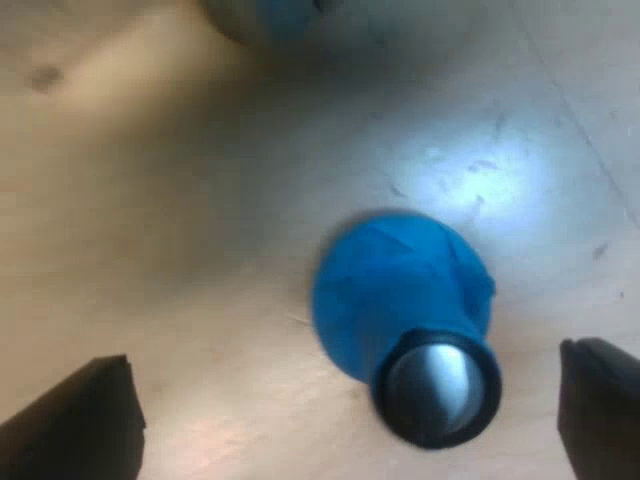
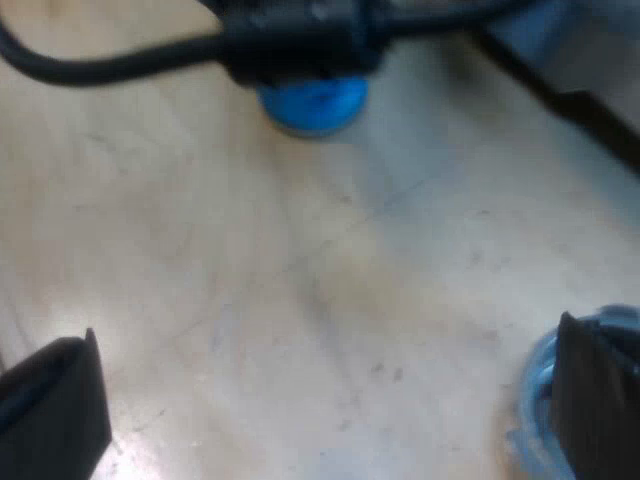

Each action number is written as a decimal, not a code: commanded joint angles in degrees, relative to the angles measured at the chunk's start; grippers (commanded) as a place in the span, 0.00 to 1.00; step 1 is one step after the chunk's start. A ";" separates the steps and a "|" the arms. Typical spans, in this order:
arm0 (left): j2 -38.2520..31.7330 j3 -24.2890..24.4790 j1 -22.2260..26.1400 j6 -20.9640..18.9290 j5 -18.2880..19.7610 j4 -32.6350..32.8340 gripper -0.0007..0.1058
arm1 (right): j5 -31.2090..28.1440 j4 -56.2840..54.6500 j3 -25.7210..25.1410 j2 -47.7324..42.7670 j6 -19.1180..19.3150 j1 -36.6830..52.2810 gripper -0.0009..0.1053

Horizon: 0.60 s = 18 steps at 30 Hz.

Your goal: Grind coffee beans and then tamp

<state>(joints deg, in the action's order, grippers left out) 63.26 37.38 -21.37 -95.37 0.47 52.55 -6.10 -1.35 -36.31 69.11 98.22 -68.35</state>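
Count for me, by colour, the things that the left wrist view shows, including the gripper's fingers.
Blue: 2 (the tamper; a blurred blue thing beyond it, which I cannot identify)
Black: 2 (the two fingers of the left gripper, standing open)
Total: 4

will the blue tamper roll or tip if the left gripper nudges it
The blue tamper with a black-rimmed metal end looks rounded, so a nudge may well roll or tip it. Its metal face suggests weight and stiffness. The left gripper is open around it, not touching.
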 commanded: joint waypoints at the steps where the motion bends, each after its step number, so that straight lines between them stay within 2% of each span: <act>1: -4.95 0.62 -0.07 0.24 -1.10 0.46 0.81 | -1.40 -6.87 -3.23 -1.46 0.61 0.20 0.86; 3: -8.76 0.90 -0.07 0.24 -1.10 0.33 0.81 | -1.38 -15.34 -7.26 -2.41 0.61 0.20 0.86; 4: -13.01 1.50 -0.07 0.11 -1.10 0.33 0.81 | -1.38 -18.19 -9.13 -2.79 0.61 0.20 0.86; 7: -18.88 3.61 0.05 -0.51 -1.10 0.33 0.81 | -1.49 -22.60 -12.34 -4.12 0.61 0.20 0.86; 9: -19.83 4.20 0.05 -0.78 -1.10 0.33 0.81 | -1.52 -23.44 -13.26 -4.78 0.61 0.60 0.86; 11: -23.19 7.70 0.05 -1.80 -1.10 0.33 0.81 | -1.36 -25.10 -15.46 -7.06 -3.74 3.47 0.86; 13: -23.86 9.89 0.55 -3.14 -1.10 0.33 0.81 | -0.85 -26.81 -16.23 -8.67 -5.97 6.08 0.86; 15: -23.85 12.34 1.82 -3.41 -0.08 0.33 0.81 | 0.59 -29.26 -17.01 -10.46 -6.69 9.68 0.86; 18: -23.43 15.87 6.50 -3.41 3.84 0.33 0.81 | 2.52 -34.76 -17.75 -13.56 -6.70 15.71 0.86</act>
<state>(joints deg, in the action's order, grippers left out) 39.98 52.41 -15.66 -97.84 3.18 53.25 -4.77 -33.49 -53.46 56.70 91.47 -54.08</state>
